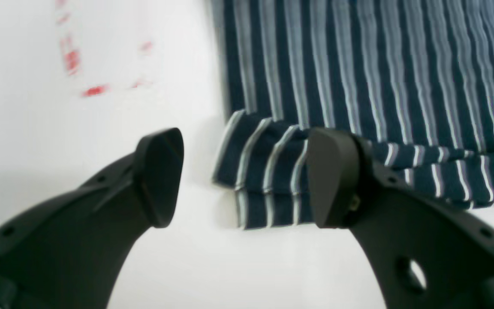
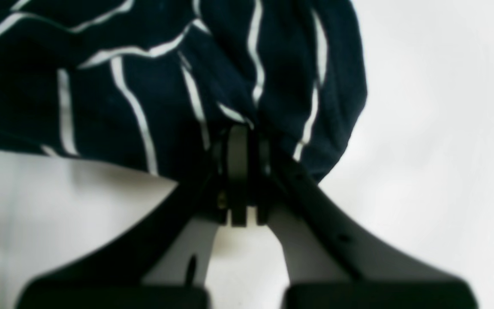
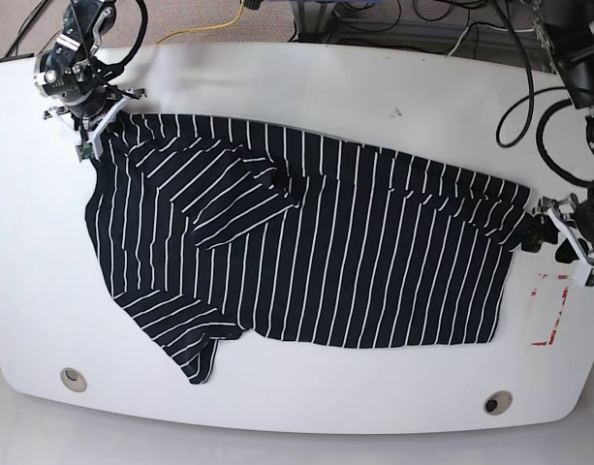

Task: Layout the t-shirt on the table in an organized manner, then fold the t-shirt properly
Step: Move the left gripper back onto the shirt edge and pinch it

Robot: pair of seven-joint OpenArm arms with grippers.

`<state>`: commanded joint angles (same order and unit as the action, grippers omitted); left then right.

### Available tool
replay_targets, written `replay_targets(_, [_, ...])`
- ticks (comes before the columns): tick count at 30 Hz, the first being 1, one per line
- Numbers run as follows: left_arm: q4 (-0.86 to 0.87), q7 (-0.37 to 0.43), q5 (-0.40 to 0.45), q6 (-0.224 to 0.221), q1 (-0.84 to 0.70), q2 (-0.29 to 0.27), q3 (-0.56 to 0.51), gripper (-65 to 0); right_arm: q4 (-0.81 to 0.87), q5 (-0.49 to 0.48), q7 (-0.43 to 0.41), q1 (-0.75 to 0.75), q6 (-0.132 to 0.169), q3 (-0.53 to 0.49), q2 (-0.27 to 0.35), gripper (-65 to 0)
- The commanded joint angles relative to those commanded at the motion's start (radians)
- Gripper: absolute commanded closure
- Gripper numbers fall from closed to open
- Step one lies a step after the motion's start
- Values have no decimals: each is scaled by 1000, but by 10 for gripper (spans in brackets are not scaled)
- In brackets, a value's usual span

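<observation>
T-shirt [image 3: 374,262]: black, navy-tinged in the left wrist view, with thin white stripes. Bench [image 3: 422,387]: glossy white, bearing broken red marks [image 3: 550,310] near the left claw [image 3: 547,235]. Both claws: black.

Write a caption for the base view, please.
Striped t-shirt spread unevenly across the white table, one upper corner in the right tool.

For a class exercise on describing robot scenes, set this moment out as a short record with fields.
garment: striped black t-shirt, spread with folded and bunched parts
surface: white tabletop
right gripper: jaws closed on the t-shirt's edge
left gripper: jaws apart, by the t-shirt's opposite end
table markings: broken red marks
table holes: two, along the near edge
fold status: not neatly folded
</observation>
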<state>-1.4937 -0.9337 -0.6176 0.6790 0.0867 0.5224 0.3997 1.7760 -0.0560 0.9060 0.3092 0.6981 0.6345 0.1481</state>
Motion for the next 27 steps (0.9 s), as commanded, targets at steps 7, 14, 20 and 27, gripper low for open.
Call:
replay_targets(7, [5, 109, 97, 2, -21, -51, -43, -421, 68, 0, 5, 2, 0, 2, 0, -8])
replay_targets(14, [0, 147, 203, 2, -15, -109, -44, -421, 115, 6, 6, 0, 0, 2, 0, -8])
replay_targets(20, [0, 167, 296, -26, 35, -170, -48, -421, 133, 8, 6, -3, 0, 3, 0, -8])
replay_targets(27, [2, 167, 316, -26, 32, -164, -44, -425, 140, -2, 6, 2, 0, 43, 0, -249])
